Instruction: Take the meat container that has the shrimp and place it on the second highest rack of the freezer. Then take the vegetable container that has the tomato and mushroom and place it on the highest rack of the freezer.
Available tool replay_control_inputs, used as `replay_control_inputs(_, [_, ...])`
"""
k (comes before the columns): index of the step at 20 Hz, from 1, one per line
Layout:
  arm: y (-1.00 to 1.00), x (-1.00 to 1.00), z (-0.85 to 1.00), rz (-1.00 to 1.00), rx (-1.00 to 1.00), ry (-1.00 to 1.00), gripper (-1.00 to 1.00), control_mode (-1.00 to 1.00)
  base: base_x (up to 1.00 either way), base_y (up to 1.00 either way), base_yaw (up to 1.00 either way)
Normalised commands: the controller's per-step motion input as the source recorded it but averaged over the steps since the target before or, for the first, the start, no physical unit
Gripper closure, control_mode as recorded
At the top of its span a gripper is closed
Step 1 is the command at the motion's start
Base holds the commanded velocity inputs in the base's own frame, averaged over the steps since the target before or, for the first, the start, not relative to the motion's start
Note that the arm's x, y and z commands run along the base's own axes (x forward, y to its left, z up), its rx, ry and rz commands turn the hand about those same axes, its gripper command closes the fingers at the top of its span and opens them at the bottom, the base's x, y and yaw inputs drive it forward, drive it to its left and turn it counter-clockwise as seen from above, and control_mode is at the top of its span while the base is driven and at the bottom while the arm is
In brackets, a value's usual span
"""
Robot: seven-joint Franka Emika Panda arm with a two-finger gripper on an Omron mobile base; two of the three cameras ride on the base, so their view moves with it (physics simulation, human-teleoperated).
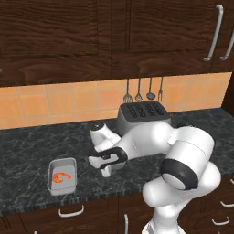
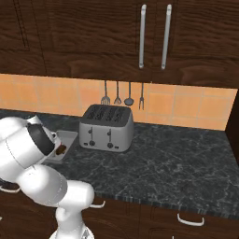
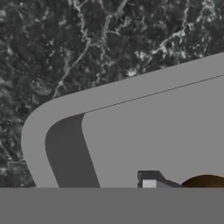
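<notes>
Grey shallow metal meat container (image 1: 62, 175) with the orange-pink shrimp (image 1: 61, 177) sits near the front edge of the black marble counter (image 1: 27, 151). White-armed gripper (image 1: 106, 170) is lowered over the grey vegetable container (image 3: 144, 127) with the brown mushroom (image 3: 206, 181) beside the silver toaster (image 2: 106, 126); finger state cannot be determined.

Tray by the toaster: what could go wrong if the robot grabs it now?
1. It may be the wrong tray first. The gripper is down at the tray by the toaster, while the shrimp tray, meant to go first, sits on the counter.
2. The hand is over the tray's corner, so a lift might tip it, and the mushroom could roll out.
3. The toaster stands close beside that tray and could get bumped.
</notes>
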Motion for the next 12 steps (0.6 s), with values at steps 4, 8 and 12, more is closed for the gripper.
replay_control_inputs(4, [-0.04, 0.0, -0.12, 0.0, 0.04, -0.04, 1.0, -1.0, 0.0, 0.0, 0.0])
replay_control_inputs(8, [-0.04, -0.14, 0.05, 0.03, 0.06, -0.01, 1.0, -1.0, 0.0, 0.0, 0.0])
replay_control_inputs(12, [0.0, -0.53, 0.46, 0.06, 0.0, -0.09, 1.0, -1.0, 0.0, 0.0, 0.0])
